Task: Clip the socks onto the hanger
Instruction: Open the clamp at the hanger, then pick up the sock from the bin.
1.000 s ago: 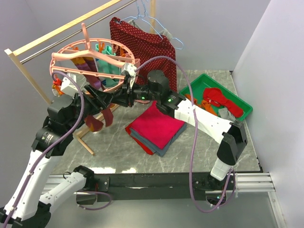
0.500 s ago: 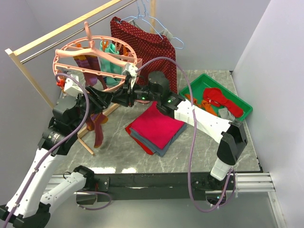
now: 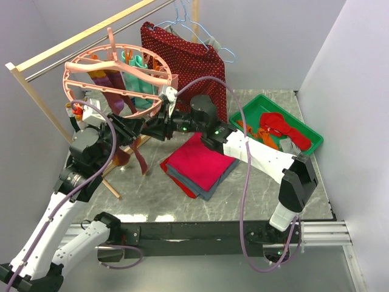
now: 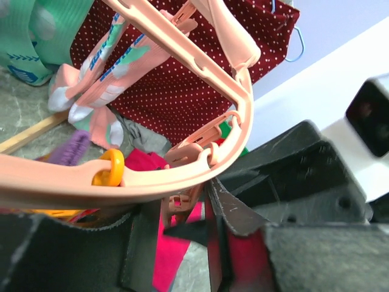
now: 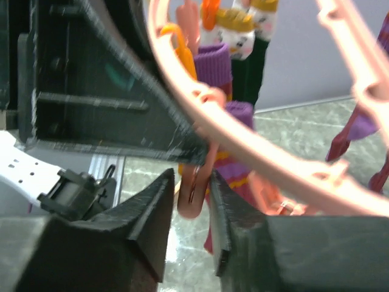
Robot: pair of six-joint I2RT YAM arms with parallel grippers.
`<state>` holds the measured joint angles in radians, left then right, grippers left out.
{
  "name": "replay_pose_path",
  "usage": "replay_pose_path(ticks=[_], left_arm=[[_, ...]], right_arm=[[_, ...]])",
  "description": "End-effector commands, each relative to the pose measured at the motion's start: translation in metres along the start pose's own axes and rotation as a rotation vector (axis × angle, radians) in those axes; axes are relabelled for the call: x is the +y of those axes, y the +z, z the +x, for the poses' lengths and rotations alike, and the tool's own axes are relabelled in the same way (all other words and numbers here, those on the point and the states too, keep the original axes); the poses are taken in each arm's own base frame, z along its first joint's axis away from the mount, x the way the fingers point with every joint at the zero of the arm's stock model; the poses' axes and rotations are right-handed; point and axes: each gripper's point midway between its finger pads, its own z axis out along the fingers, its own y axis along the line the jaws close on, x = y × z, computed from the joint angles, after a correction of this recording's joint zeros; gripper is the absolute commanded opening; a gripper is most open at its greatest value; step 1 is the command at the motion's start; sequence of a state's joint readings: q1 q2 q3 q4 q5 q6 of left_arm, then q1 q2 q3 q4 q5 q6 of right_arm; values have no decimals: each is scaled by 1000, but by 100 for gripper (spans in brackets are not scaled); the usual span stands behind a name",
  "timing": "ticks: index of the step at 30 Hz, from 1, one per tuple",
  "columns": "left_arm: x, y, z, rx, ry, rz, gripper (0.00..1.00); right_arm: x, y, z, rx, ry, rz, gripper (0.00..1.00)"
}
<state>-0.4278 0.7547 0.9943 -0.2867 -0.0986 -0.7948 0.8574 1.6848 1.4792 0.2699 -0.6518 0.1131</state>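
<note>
Maroon sock [image 3: 141,159] soft, limp, light: hold near cuff. Left gripper [image 4: 197,228] fingers closed around pink clip of hanger. Right gripper [image 5: 191,191] fingers letting go of pink clip [image 5: 193,187] of hanger [image 3: 115,76], light, swings easily.

Grey marble-look table [image 3: 243,188] fills mid frame. On it: folded red + grey cloth stack [image 3: 199,165] at centre, green tray [image 3: 246,112] w/ red + orange socks [image 3: 281,126] at right, wooden rack [image 3: 112,187] w/ foot on table at lower left, post running up to upper left
</note>
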Motion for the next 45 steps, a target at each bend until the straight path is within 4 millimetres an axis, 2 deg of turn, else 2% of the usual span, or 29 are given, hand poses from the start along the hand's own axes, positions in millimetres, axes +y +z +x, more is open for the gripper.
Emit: replay_pose_path(ticks=[1,8,12,15,18,20,21,22,23,24,25,26,27,29,31,33,34,36,37,39,40,41,42,43,44,45], left_arm=[[-10,5,-23,-98,-2,31,25],[-10,5,-22,-93,8,28,19],[-5,6,-21,-91,47,13,15],[-3,7,-18,-82,71,11,11],[-1,8,-18,-79,98,1,5],[3,10,-16,-72,125,-17,1],[4,10,-17,-72,131,-22,1],[6,11,-17,-73,138,-32,1],[7,11,-17,-72,149,-35,1],[7,11,-16,-69,151,-38,1],[8,12,-16,-64,154,-42,1],[9,12,-14,-54,158,-49,1],[9,13,-13,-49,160,-50,1],[9,13,-13,-40,168,-52,1],[10,12,-12,-35,172,-58,1],[11,11,-13,-34,176,-67,1],[10,10,-15,-36,176,-67,1],[9,9,-15,-32,171,-64,1],[8,8,-15,-35,168,-62,1],[8,7,-14,-30,162,-63,1],[8,7,-14,-27,161,-62,1],[8,7,-12,-21,160,-64,1],[9,7,-13,-21,160,-66,1],[9,7,-11,-15,163,-69,1],[9,7,-12,-17,163,-71,1],[9,6,-13,-18,163,-72,1]], right_arm=[[31,-7,0,8,-7,-95,41],[29,-16,9,36,-9,-53,58],[14,-29,19,82,-19,59,65],[9,-45,25,121,-18,119,69],[-14,-73,32,171,12,257,72],[-30,-98,41,219,41,362,72],[-49,-117,43,230,54,439,72],[-55,-136,43,244,71,504,72],[-64,-153,53,263,91,561,73],[-83,-179,55,264,106,652,73],[-89,-200,52,261,112,723,73],[-105,-226,63,284,121,850,73],[-123,-258,64,285,132,964,74],[-142,-309,71,308,135,1197,74],[-162,-355,69,262,154,1355,74],[-174,-383,75,241,202,1430,74],[-188,-410,84,224,274,1503,73],[-202,-425,90,203,339,1527,73],[-214,-433,105,207,392,1553,72],[-229,-452,110,190,432,1603,71],[-239,-453,126,209,472,1610,70],[-248,-472,124,187,488,1652,70],[-255,-477,128,192,500,1668,70],[-265,-482,147,227,530,1688,69],[-274,-487,141,223,520,1707,69],[-280,-493,146,236,527,1722,69]])
